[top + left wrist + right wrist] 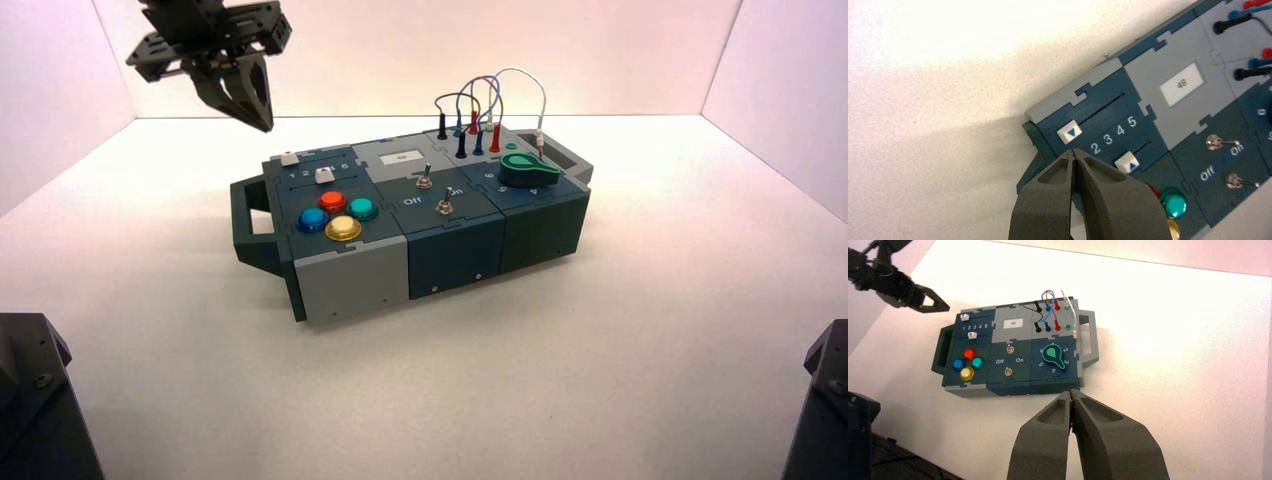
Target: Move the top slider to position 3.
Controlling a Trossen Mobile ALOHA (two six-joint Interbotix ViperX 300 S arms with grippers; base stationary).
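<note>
Left gripper [1073,151] closed, empty, above box's left end, operator; right gripper [1071,392] parked in front of box. Top slider [1069,132] at 1-end of number row [1114,135]: light, probably stiffish; push cap's outer side, towards 3 [1107,139].

black left arm [204,30] | grey tapered jaws (slotted sides) | dark angular housings, screws
</note>
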